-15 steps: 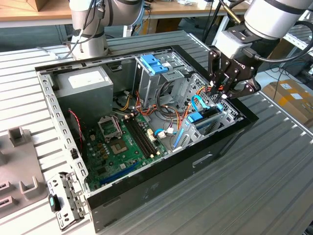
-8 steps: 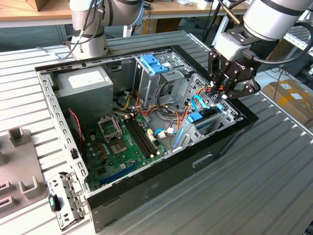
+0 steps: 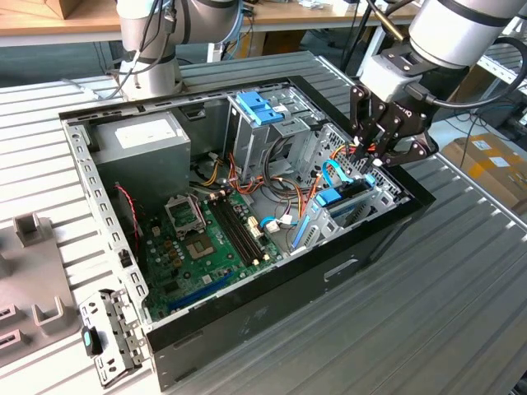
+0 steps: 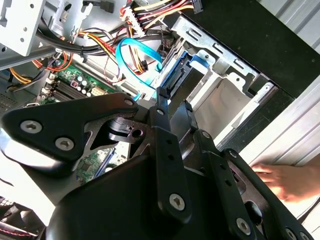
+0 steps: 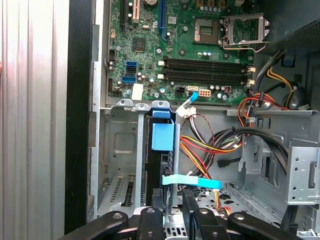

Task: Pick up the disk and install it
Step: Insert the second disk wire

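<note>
slatted table (image 3: 461, 280), open case (image 3: 247, 321): disk (image 5: 156, 167) upright in tight edge bay (image 5: 120, 145); end effector (image 3: 369, 164) above, grip can't tell.

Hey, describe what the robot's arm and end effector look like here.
The arm is a smooth silver-grey tube with a black cable running beside it. Its end effector is matte black, built of angular bolted plates and bars dotted with silver screw heads, as both wrist views show.

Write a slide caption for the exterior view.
Gripper hangs over the drive bay in a corner of the open computer case, motherboard exposed.
</note>
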Robot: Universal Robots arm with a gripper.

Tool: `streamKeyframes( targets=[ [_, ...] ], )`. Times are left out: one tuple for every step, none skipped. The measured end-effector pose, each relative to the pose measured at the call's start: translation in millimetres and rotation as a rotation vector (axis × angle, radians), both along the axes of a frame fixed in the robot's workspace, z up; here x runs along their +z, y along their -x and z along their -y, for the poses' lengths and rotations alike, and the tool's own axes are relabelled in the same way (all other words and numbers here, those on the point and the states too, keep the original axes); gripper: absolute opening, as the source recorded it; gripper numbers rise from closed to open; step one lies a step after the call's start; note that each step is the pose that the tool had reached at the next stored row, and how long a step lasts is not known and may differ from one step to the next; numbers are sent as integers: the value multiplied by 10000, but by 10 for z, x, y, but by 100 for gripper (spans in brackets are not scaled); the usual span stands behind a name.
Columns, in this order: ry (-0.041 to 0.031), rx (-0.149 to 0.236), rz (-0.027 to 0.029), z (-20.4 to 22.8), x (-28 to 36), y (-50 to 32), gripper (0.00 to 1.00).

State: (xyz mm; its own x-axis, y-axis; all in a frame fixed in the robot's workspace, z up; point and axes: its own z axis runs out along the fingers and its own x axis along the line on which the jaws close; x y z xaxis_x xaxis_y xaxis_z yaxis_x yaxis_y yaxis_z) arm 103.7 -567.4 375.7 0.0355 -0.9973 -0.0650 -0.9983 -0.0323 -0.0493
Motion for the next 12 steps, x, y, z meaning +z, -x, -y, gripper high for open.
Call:
streamKeyframes(
  targets=[
    [-1,-1,0,-1,0,0,30],
    [0,-2,0,-3,0,-2,30],
    [0,0,0,-5,0,-6,30],
    [0,0,0,-9,0,-12,30],
    [1,0,0,-15,0,-18,30],
    [1,0,1,-21,0,-30,30],
    [0,0,1,-34,0,-57,30],
    [0,2,1,-46,0,-86,30],
    [0,4,1,-55,-1,-111,30],
    [0,9,1,-63,-1,-130,30],
    [0,14,1,-71,-1,-147,30],
    [-1,24,1,-90,-2,-186,30]
  ],
)
